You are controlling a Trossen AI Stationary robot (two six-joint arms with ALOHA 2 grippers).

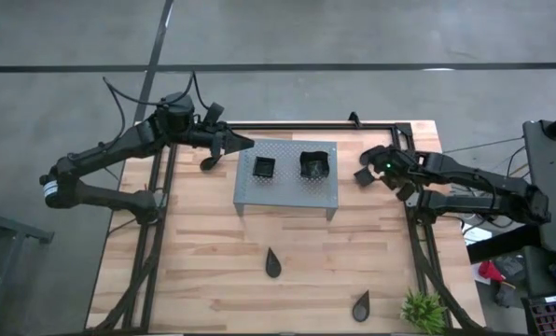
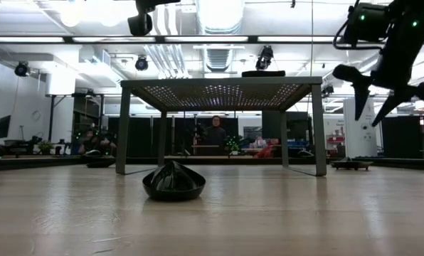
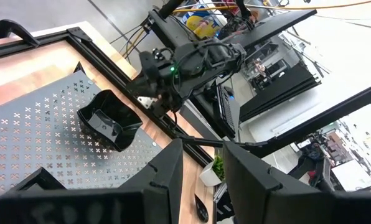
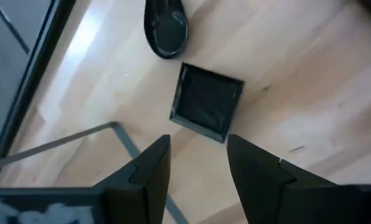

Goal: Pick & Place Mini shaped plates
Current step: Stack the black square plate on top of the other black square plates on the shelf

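A pale wooden table (image 1: 297, 271) carried a grey perforated metal rack (image 1: 285, 194) at twelve o'clock. The right gripper (image 1: 365, 173), fingers parted and empty, hovered at the rack's three o'clock edge, likely coming in to pick up the black square plate on the table below it. The left gripper (image 1: 243, 144), also parted and empty, hung at the rack's ten o'clock corner. Two glossy black square mini plates (image 1: 314, 164) with raised rims sat on the rack; two black teardrop dishes (image 1: 273, 264) lay toward six o'clock, unpicked.
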